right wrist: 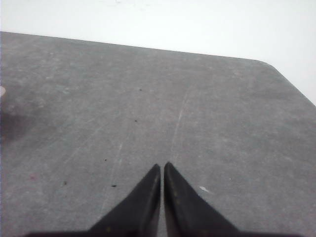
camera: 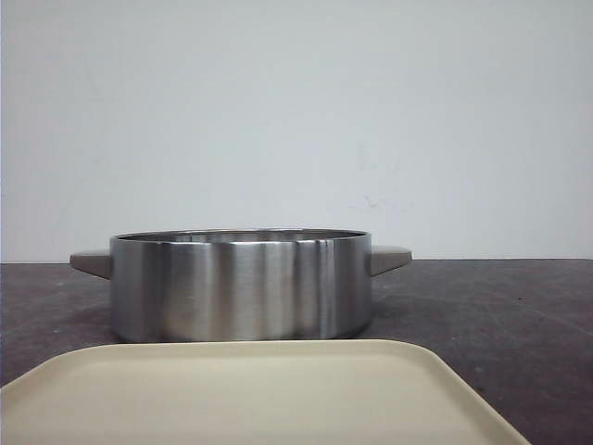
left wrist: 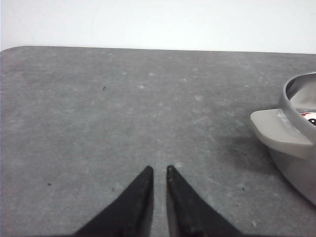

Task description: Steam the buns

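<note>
Steel pot (camera: 241, 286) on counter (camera: 500, 315), behind cream tray (camera: 250, 394). Pot wall hides buns; only a sliver of one bun (left wrist: 310, 116) shows inside. Left pincer (left wrist: 159, 171), right pincer (right wrist: 162, 167): tips nearly together, empty, over bare counter.

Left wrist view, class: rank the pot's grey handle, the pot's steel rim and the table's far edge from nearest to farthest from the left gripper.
1. Grey handle: off to one side of the left gripper, nearest.
2. Steel rim: just beyond the handle, on the same side.
3. Table's far edge: straight ahead, against the white wall.
</note>
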Controlling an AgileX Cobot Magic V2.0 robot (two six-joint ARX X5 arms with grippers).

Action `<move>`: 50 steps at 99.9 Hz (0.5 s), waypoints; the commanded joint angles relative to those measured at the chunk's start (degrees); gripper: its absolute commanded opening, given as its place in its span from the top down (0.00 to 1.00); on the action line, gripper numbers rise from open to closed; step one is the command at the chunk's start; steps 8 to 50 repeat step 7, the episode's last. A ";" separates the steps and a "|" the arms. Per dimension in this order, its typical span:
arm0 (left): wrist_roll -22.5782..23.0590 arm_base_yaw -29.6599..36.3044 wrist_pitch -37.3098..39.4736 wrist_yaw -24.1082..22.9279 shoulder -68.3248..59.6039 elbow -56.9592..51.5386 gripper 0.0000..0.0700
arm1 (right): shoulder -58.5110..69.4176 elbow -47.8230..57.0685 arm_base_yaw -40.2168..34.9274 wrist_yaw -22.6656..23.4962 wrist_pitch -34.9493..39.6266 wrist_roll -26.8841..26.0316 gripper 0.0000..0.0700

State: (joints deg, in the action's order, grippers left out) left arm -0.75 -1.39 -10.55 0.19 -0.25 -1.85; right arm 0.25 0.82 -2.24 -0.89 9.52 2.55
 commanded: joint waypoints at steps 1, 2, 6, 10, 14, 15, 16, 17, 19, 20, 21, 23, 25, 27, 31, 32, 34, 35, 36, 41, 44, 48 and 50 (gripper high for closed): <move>0.79 -0.11 -0.20 0.04 0.07 1.05 1.00 | -0.04 -0.13 0.00 -0.04 -0.50 -0.63 0.98; 0.79 -0.11 -0.20 0.04 0.07 1.05 1.00 | -0.04 -0.13 0.00 -0.04 -0.50 -0.63 0.98; 0.79 -0.11 -0.20 0.04 0.07 1.05 1.00 | -0.04 -0.13 0.00 -0.04 -0.50 -0.61 0.98; 0.79 -0.11 -0.20 0.04 0.07 1.05 1.00 | -0.04 -0.13 0.00 -0.04 -0.50 -0.61 0.98; 0.79 -0.11 -0.20 0.04 0.07 1.05 1.00 | -0.04 -0.13 0.00 -0.04 -0.50 -0.61 0.98; 0.79 -0.11 -0.20 0.04 0.07 1.05 1.00 | -0.04 -0.13 0.00 -0.04 -0.50 -0.61 0.98; 0.79 -0.11 -0.20 0.04 0.07 1.05 1.00 | -0.04 -0.13 0.00 -0.04 -0.50 -0.61 0.98; 0.79 -0.11 -0.20 0.04 0.07 1.05 1.00 | -0.04 -0.13 0.00 -0.04 -0.50 -0.61 0.98; 0.79 -0.11 -0.20 0.04 0.07 1.05 1.00 | -0.04 -0.13 0.00 -0.04 -0.50 -0.61 0.98; 0.79 -0.11 -0.20 0.04 0.07 1.05 1.00 | -0.04 -0.13 0.00 -0.04 -0.50 -0.61 0.98; 0.79 -0.11 -0.20 0.04 0.07 1.05 1.00 | -0.04 -0.13 0.00 -0.04 -0.50 -0.61 0.98; 0.79 -0.11 -0.20 0.04 0.07 1.05 1.00 | -0.04 -0.13 0.00 -0.04 -0.50 -0.61 0.98; 0.79 -0.11 -0.20 0.04 0.07 1.05 1.00 | -0.04 -0.13 0.00 -0.04 -0.50 -0.61 0.98; 0.79 -0.11 -0.20 0.04 0.07 1.05 1.00 | -0.04 -0.13 0.00 -0.04 -0.50 -0.61 0.98; 0.79 -0.11 -0.20 0.04 0.07 1.05 1.00 | -0.04 -0.13 0.00 -0.04 -0.50 -0.61 0.98; 0.79 -0.11 -0.20 0.04 0.07 1.05 1.00 | -0.04 -0.13 0.00 -0.04 -0.50 -0.61 0.98; 0.79 -0.11 -0.20 0.04 0.07 1.05 1.00 | -0.04 -0.13 0.00 -0.04 -0.50 -0.61 0.98; 0.79 -0.11 -0.20 0.04 0.07 1.05 1.00 | -0.04 -0.13 0.00 -0.04 -0.50 -0.61 0.98; 0.79 -0.11 -0.20 0.04 0.07 1.05 1.00 | -0.04 -0.13 0.00 -0.04 -0.50 -0.61 0.98; 0.79 -0.11 -0.20 0.04 0.07 1.05 1.00 | -0.04 -0.13 0.00 -0.04 -0.50 -0.61 0.98; 0.79 -0.11 -0.20 0.04 0.07 1.05 1.00 | -0.04 -0.13 0.00 -0.04 -0.50 -0.61 0.98; 0.79 -0.11 -0.20 0.04 0.07 1.05 1.00 | -0.04 -0.13 0.00 -0.04 -0.50 -0.61 0.98; 0.79 -0.11 -0.20 0.04 0.07 1.05 1.00 | -0.04 -0.13 0.00 -0.04 -0.50 -0.61 0.98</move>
